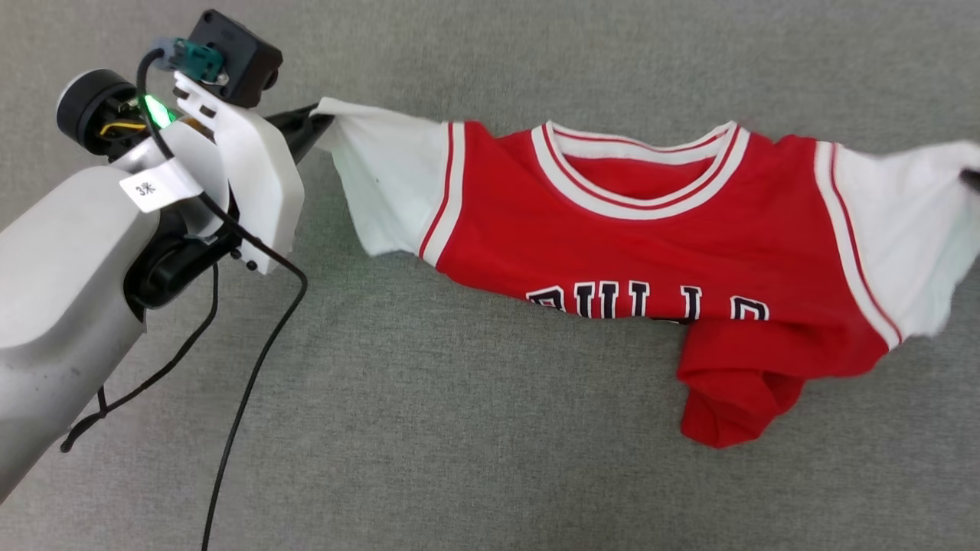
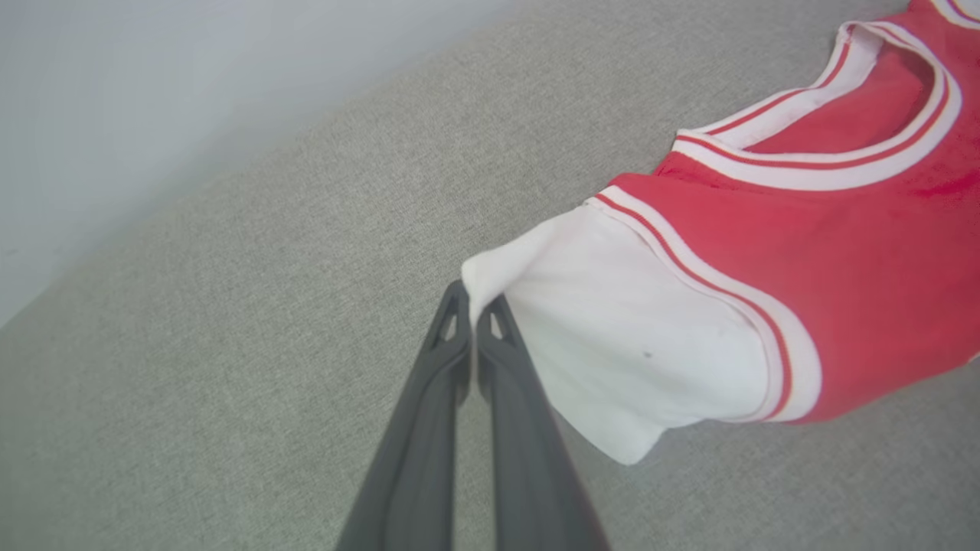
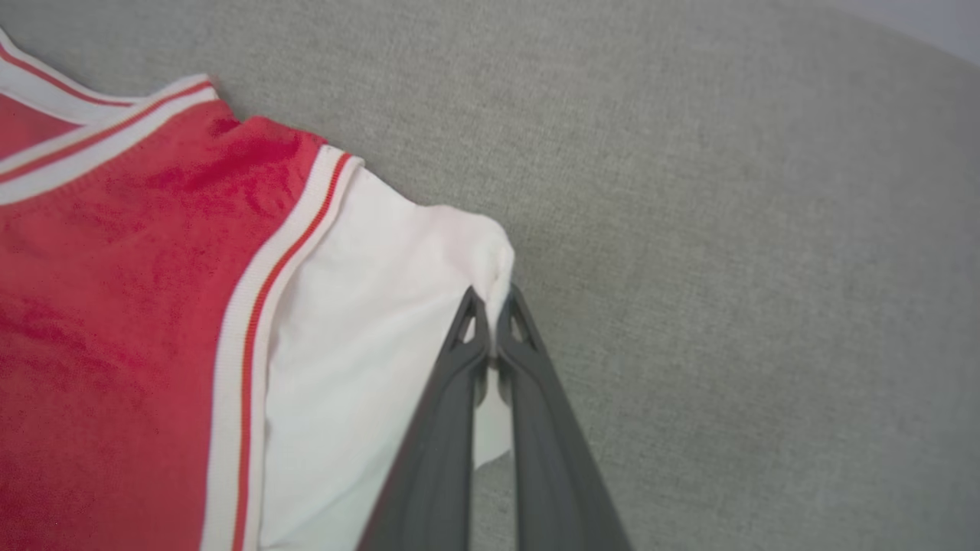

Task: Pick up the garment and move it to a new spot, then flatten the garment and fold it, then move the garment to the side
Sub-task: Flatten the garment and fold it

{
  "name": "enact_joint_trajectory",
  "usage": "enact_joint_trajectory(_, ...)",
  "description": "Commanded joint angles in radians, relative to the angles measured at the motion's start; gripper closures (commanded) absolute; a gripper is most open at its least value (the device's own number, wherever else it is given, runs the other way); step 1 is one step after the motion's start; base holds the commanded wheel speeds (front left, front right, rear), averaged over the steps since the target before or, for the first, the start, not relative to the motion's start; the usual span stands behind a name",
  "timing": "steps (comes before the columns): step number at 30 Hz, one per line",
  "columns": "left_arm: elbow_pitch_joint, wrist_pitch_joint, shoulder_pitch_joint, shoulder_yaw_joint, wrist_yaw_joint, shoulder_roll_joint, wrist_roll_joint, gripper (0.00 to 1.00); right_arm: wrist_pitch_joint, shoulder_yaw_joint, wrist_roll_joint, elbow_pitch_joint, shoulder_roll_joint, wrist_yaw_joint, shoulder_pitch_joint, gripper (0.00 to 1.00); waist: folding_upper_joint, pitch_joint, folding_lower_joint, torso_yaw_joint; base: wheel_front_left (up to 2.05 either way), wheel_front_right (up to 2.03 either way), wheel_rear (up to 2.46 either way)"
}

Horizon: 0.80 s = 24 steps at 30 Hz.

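Stretching from one gripper to the other, the garment (image 1: 651, 245) lies across the grey cloth surface (image 1: 459, 444), with its long axis running sleeve to sleeve, from the robot's left to its right. The left gripper (image 2: 475, 306) has its two fingers pressed together on the outer corner of the left sleeve (image 2: 612, 344), and the shirt leads away from it toward the right. The right gripper (image 3: 491, 302) is pinched in the same way on the tip of the right sleeve (image 3: 367, 329), and the shirt leads away from it toward the left. So each arm holds the end nearer to it, and the collar (image 1: 639, 199) sits about midway between them, on the far side. The upper part looks pulled straight; whether it is lifted off the surface I cannot tell. The lower part is not spread: the hem (image 1: 727, 405) is bunched below the letters (image 1: 612, 300), closer to the right gripper. In my judgement the coming move depends on both grippers travelling together on this one line, so the red body can unroll toward the robot.
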Motion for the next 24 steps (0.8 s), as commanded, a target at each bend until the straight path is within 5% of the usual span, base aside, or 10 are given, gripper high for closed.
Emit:
enact_joint_trajectory(1,0.001,-0.012,0.006,0.005,-0.003,0.002,0.008,1.00,-0.019,-0.002,0.009,-0.003,-0.007,-0.001,-0.014,1.00,0.0000,-0.032,-0.0001,-0.011,0.00,0.00,0.00)
enact_joint_trajectory(14,-0.086,-0.216,-0.027,0.067,0.052,0.026,0.093,1.00,-0.306,-0.032,0.017,-0.119,-0.056,-0.001,-0.045,1.00,0.0000,-0.165,-0.0001,-0.028,0.00,0.00,0.00)
enact_joint_trajectory(24,-0.105,-0.240,-0.143,0.100,0.088,-0.011,0.144,1.00,-0.335,-0.050,-0.058,-0.205,-0.046,-0.001,-0.129,1.00,0.0000,-0.171,-0.0001,-0.042,0.00,0.00,0.00)
